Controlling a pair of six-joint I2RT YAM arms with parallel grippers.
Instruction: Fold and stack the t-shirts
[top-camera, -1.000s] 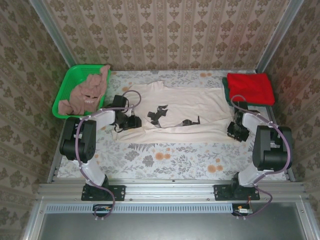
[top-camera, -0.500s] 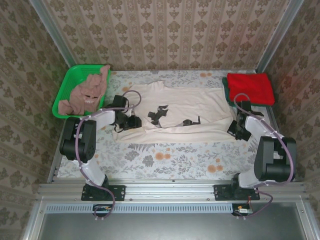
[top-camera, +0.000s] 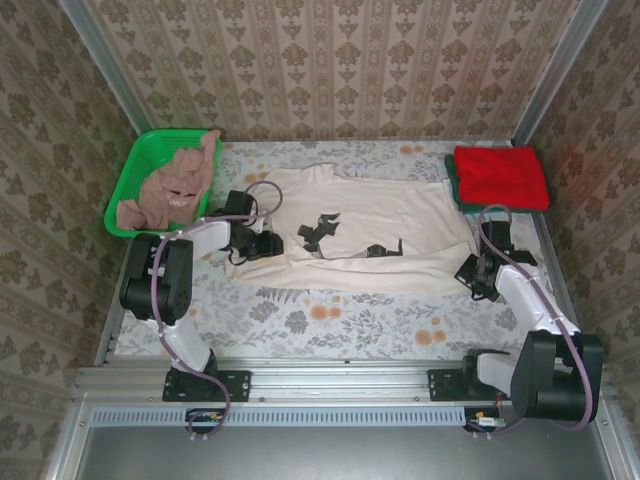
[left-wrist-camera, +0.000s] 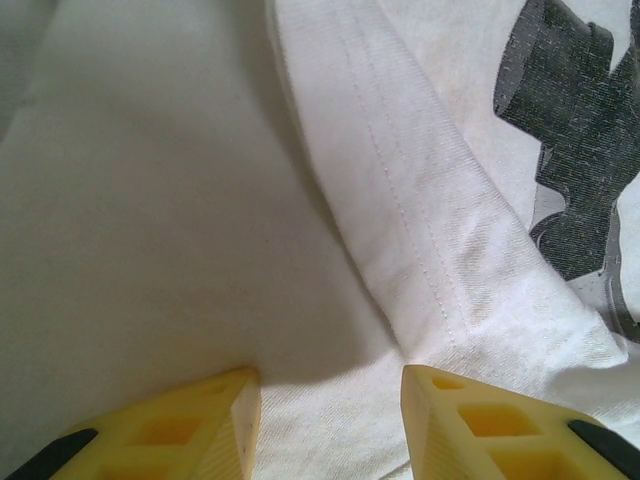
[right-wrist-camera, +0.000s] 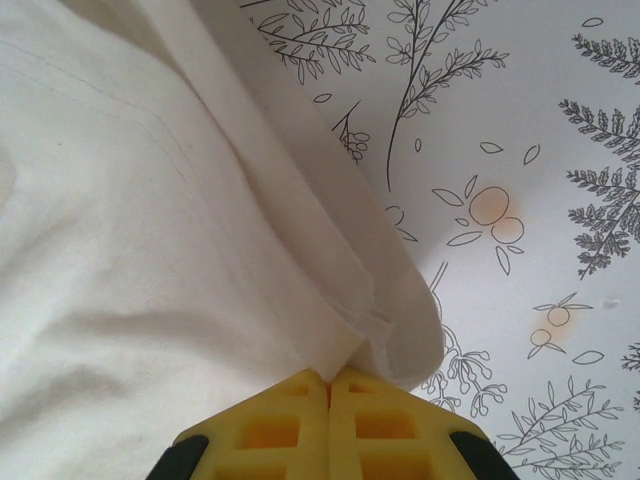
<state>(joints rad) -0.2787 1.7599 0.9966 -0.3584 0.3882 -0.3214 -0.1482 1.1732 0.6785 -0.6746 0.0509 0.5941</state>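
From above, we are seeing the cream t-shirt (top-camera: 350, 225) lying spread across the bench (top-camera: 330, 320), with the red t-shirt (top-camera: 500, 177) folded at its far right corner. The right wrist view is showing the right pincer (right-wrist-camera: 328, 385) clenched on the cream t-shirt's edge. The left wrist view is showing the left pincer (left-wrist-camera: 330, 400) released, fingers apart on the cloth beside the dark print (left-wrist-camera: 570, 150).

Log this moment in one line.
left gripper: open over cream t-shirt | right gripper: shut on cream t-shirt edge | red t-shirt: folded

place: lab test booth | cues: aluminium frame (top-camera: 340, 378), wallpapered panels (top-camera: 330, 70), floral tablecloth (top-camera: 330, 320)
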